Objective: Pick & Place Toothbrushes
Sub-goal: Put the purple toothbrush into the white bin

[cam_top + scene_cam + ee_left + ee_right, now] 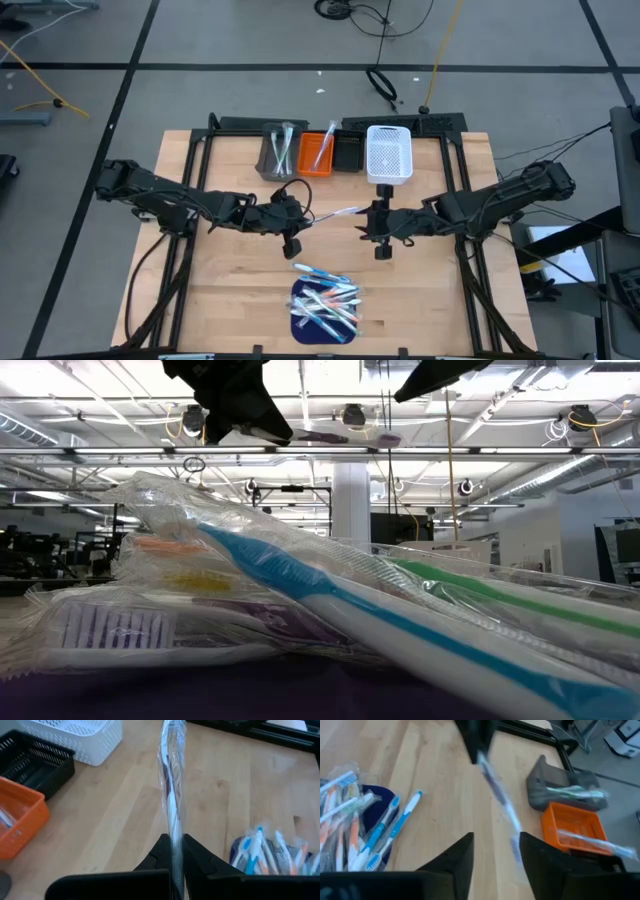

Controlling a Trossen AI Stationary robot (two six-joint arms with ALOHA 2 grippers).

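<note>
Midair above the wooden table [230, 290], the left gripper [298, 214] is clamping its jaws on a clear-wrapped purple toothbrush [335, 213]. Opposite, the right gripper [372, 212] is standing with jaws apart around the toothbrush's far end.

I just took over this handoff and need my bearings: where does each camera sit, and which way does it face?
High: overhead, straight down on the table; both arms and bins show.
Low: table level, behind the toothbrush pile; arms enter from above.
Left wrist: past the left claw, shut on the wrapped toothbrush.
Right wrist: past the open right claw, toward the orange bin.
Shared: both wrist views show that toothbrush and the orange bin.
</note>
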